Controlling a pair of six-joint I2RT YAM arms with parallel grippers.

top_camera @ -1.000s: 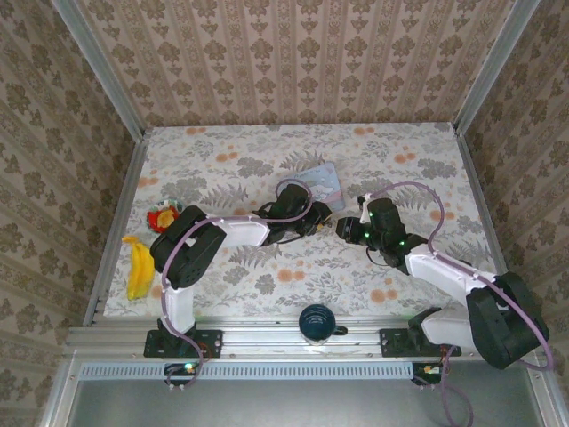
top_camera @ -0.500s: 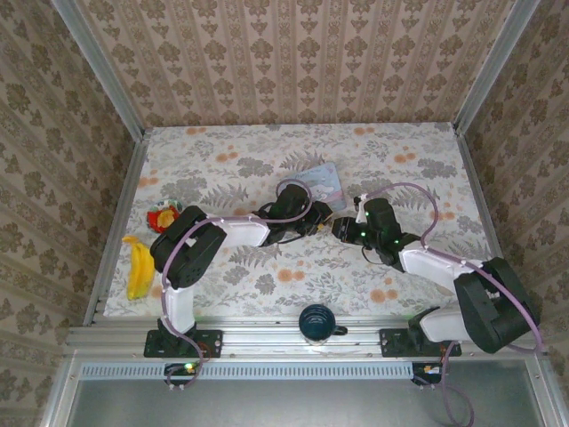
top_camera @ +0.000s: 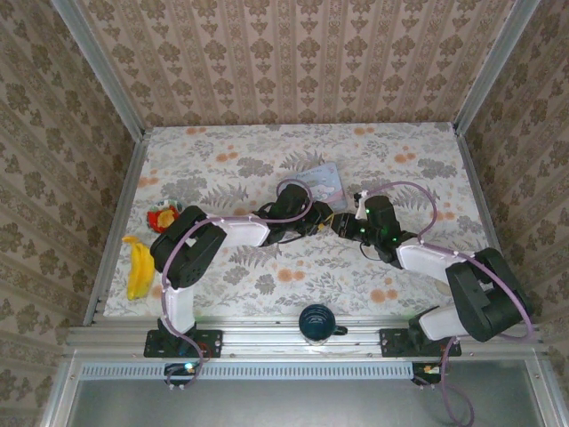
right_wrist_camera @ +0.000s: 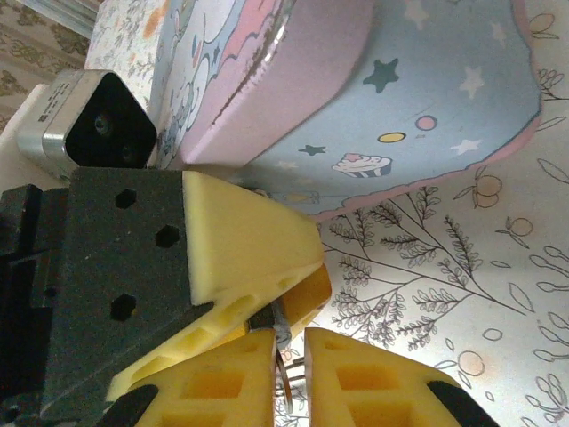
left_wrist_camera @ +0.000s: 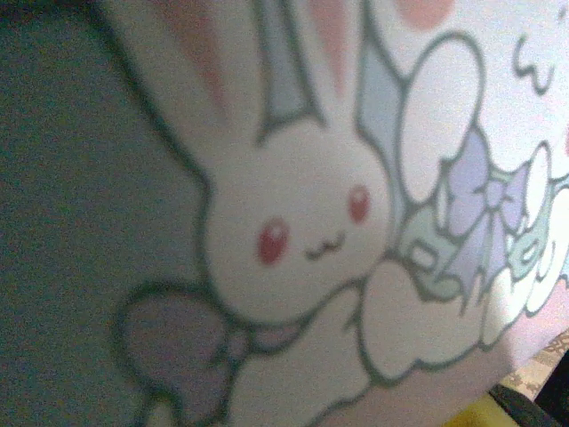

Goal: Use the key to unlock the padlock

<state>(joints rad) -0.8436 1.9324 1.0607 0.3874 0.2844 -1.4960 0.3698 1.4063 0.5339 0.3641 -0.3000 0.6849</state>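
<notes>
**Item: padlock** (right_wrist_camera: 267, 318). Tiny dark piece with a silvery bit, mostly hidden. It sits where the yellow fingers of the left gripper (right_wrist_camera: 311, 280) come together, just below the near corner of the tin (right_wrist_camera: 418, 98) and directly above the slot of the right gripper (right_wrist_camera: 289, 338).

**Left gripper** (top_camera: 322, 216). Reaches in from the left at table centre. Its fingers are drawn close and pinch the padlock. Its wrist view sits hard against the tin's rabbit print (left_wrist_camera: 293, 222).

**Right gripper** (top_camera: 340, 226). Faces the left gripper tip to tip, nearly touching. Its pads (right_wrist_camera: 356, 378) stand a narrow slot apart. A thin metal ring (right_wrist_camera: 286, 372) hangs in the slot below the padlock. Whether the pads press on the ring cannot be told.

**Tin** (top_camera: 322, 184). Pale blue with a pink rim, printed with stars and a cupcake. It lies on the floral table (top_camera: 400, 160) just beyond both grippers.
</notes>
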